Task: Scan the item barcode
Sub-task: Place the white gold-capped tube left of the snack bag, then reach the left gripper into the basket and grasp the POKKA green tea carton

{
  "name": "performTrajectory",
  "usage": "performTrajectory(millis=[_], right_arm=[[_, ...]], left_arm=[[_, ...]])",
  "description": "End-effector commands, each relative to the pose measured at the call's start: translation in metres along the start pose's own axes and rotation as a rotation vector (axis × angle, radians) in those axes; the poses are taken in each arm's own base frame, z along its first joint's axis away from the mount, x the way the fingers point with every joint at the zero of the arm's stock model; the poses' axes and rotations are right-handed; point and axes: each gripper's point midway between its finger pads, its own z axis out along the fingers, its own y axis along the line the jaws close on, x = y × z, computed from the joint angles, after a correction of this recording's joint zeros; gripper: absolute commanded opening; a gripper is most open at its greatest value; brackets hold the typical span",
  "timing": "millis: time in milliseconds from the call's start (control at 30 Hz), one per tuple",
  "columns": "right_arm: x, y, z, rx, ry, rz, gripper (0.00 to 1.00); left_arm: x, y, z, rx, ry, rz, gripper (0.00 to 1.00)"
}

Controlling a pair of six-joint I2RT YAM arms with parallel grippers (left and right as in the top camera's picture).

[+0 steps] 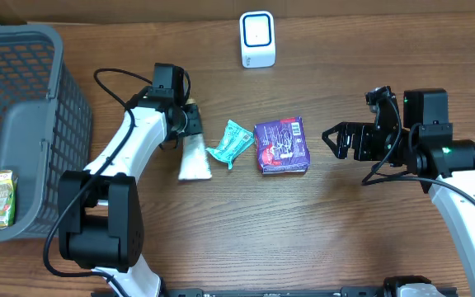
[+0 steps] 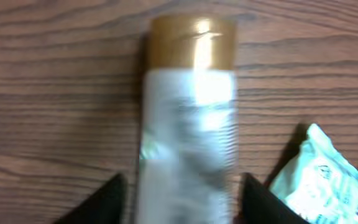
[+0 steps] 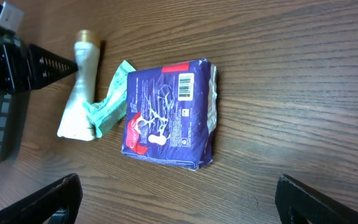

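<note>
the white tube (image 2: 188,143), probably light and squashy, is straddled by the parted left gripper (image 2: 182,190), best taken near its stiff cap (image 2: 192,43); the right gripper (image 3: 178,186) is spread empty.

The left arm stretches forward, the left claw (image 1: 190,125) angled downward with its fingers parted. The right arm bends inward, the right claw (image 1: 330,139) spread wide, holding nothing.
</note>
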Motion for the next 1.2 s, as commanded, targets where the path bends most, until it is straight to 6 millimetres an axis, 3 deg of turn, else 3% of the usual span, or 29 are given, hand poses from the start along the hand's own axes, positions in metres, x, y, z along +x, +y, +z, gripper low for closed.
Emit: performTrajectory(millis=[0, 133, 267, 333, 400, 467, 500, 567, 733, 900, 933, 1167], right_arm=[[-0.007, -0.001, -0.003, 0.007, -0.019, -0.005, 1.0], [-0.008, -0.001, -0.003, 0.006, -0.022, -0.006, 1.0], [-0.01, 0.0, -0.003, 0.005, -0.029, -0.01, 1.0], [-0.01, 0.0, -0.003, 0.005, -0.028, -0.01, 1.0], [-0.009, -0.001, -0.003, 0.005, -0.025, -0.008, 1.0], [-0.008, -0.001, -0.003, 0.006, -0.023, -0.007, 1.0], [-0.008, -0.001, -0.003, 0.006, -0.022, -0.006, 1.0], [-0.008, -0.001, -0.003, 0.006, -0.022, -0.006, 1.0], [-0.008, -0.001, -0.003, 0.005, -0.023, -0.007, 1.0], [-0.008, -0.001, -0.003, 0.006, -0.022, -0.007, 1.0], [-0.008, -0.001, -0.003, 0.006, -0.023, -0.007, 1.0], [-0.01, -0.001, -0.003, 0.005, -0.029, -0.011, 1.0]], left_arm=[[-0.011, -0.011, -0.012, 0.037, -0.031, 0.001, 0.76], [-0.037, -0.02, -0.059, 0.062, -0.087, -0.001, 0.78], [-0.075, -0.027, -0.155, 0.073, -0.234, 0.025, 0.8], [-0.088, -0.016, -0.207, 0.034, -0.323, 0.007, 0.9], [-0.094, 0.002, -0.251, -0.023, -0.4, -0.024, 1.0], [-0.093, 0.031, -0.29, -0.103, -0.466, -0.077, 1.0], [-0.086, 0.066, -0.317, -0.186, -0.506, -0.148, 1.0], [-0.074, 0.105, -0.333, -0.258, -0.516, -0.235, 1.0], [-0.034, 0.211, -0.345, -0.409, -0.446, -0.542, 1.0], [-0.004, 0.281, -0.324, -0.451, -0.39, -0.723, 1.0], [0.003, 0.303, -0.305, -0.499, -0.378, -0.756, 1.0], [0.044, 0.352, -0.214, -0.727, -0.206, -0.681, 1.0]])
